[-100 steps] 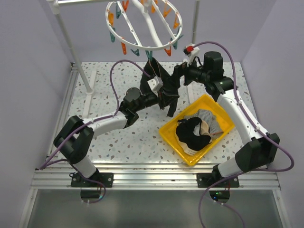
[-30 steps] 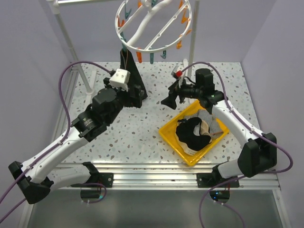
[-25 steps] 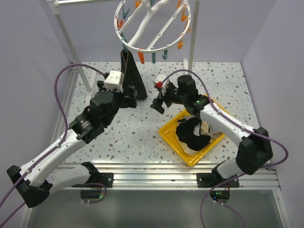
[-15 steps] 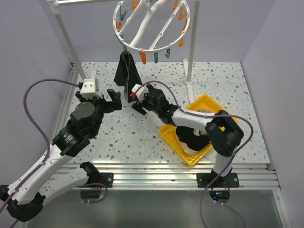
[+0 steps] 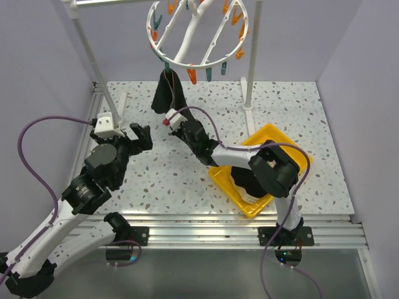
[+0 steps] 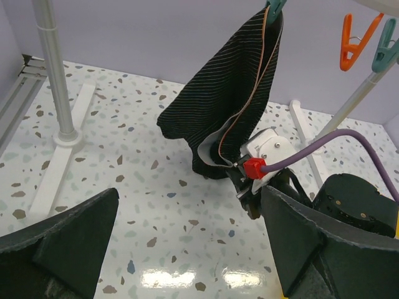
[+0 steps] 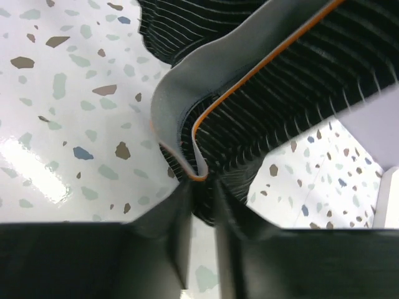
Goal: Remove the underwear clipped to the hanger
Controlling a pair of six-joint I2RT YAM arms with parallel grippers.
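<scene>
My right end effector (image 7: 201, 184) is clamped shut on the lowest fold of the black underwear (image 6: 230, 99), pinching its grey, orange-edged waistband between the fingers. From that grip the fabric runs upward and a little toward the far edge of the bench (image 5: 174, 180), so its long axis is close to vertical. Its top corner is caught in a teal peg (image 6: 274, 6) on the hanger (image 5: 189, 38), which hangs above the far edge, left of the middle. I judge the peg to be the only other thing holding the garment, so the coming move is a pull down and back toward the near edge, along the line of the cloth.

My left end effector (image 5: 137, 134) holds nothing, its fingers spread wide. It sits near the garment on its left and points at it without touching. The right is plainly the nearer, being on the cloth already.

A white pole (image 6: 53, 68) stands by the far left corner and another (image 5: 249, 68) stands right of the hanger. Both are well apart from the cloth. The yellow tray (image 5: 224, 185) lies toward the near right, with other garments (image 5: 244, 182) in it. My right arm stretches across from there, and its purple cable loops beside the hanging fabric, which could snag as I draw back.
</scene>
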